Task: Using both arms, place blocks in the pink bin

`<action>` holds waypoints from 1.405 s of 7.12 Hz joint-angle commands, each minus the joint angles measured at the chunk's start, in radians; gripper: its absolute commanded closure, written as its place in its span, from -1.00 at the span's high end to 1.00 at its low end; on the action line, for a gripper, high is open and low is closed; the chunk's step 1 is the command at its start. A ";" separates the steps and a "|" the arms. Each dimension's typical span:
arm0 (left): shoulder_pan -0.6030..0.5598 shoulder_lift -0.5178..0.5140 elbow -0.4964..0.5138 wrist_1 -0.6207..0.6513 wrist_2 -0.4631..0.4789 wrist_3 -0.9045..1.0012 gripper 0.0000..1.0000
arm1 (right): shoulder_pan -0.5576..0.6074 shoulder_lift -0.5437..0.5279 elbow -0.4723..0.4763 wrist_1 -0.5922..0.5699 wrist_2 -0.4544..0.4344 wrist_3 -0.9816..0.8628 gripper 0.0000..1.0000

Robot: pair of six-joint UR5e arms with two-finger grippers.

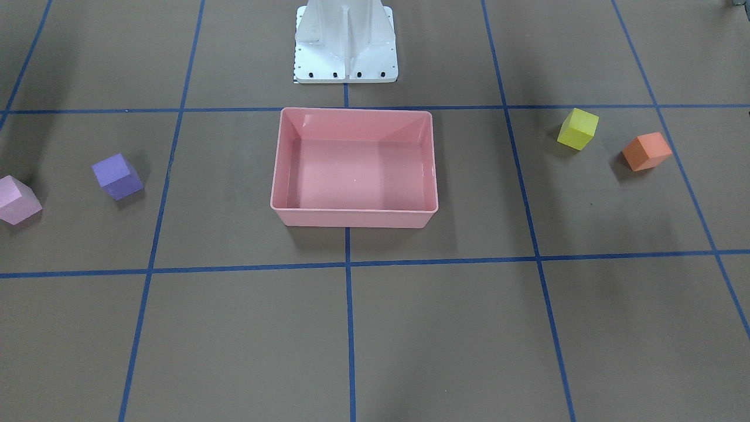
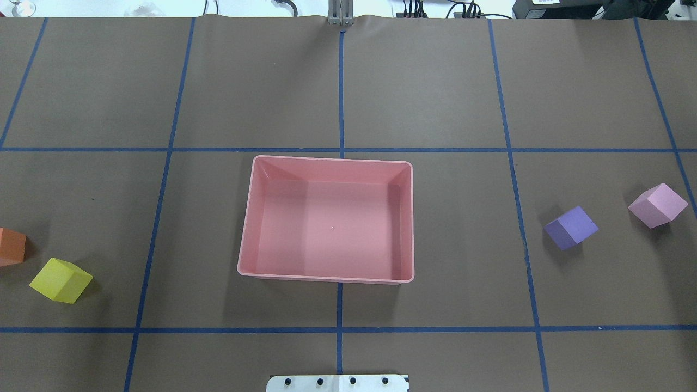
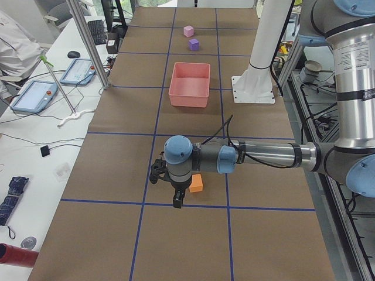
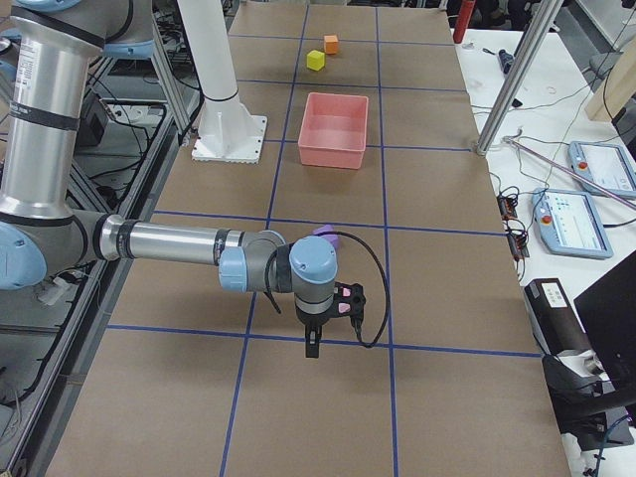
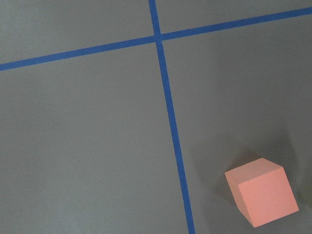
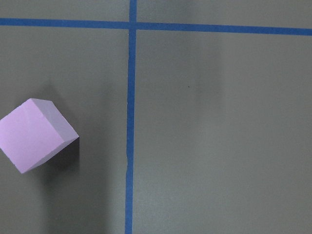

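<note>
The pink bin [image 1: 354, 218] stands empty at the table's middle, in front of the base; it also shows in the overhead view [image 2: 326, 279]. The yellow block [image 2: 60, 280] and orange block [image 2: 11, 246] lie far left of it. The purple block [image 2: 570, 227] and light pink block [image 2: 657, 204] lie far right. My left gripper [image 3: 177, 198] hangs just beside the orange block [image 3: 196, 182], which also shows in the left wrist view [image 5: 262, 192]. My right gripper [image 4: 313, 343] hangs by the light pink block [image 6: 35, 134]. I cannot tell whether either gripper is open or shut.
The white base pedestal [image 1: 345, 47] stands right behind the bin. Blue tape lines grid the brown table cover. Tablets and cables lie on a side bench [image 3: 35, 93] beyond the table's far edge, behind metal posts.
</note>
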 commanded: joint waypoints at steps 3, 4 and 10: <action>0.000 -0.003 -0.003 -0.029 0.000 -0.003 1.00 | 0.000 0.005 0.012 0.001 0.003 0.012 0.99; 0.000 -0.006 -0.007 -0.029 0.000 -0.003 1.00 | 0.000 0.008 0.021 0.003 0.003 0.011 0.99; 0.000 -0.189 0.016 -0.124 0.000 -0.005 1.00 | 0.000 0.104 0.020 0.154 0.008 0.014 0.99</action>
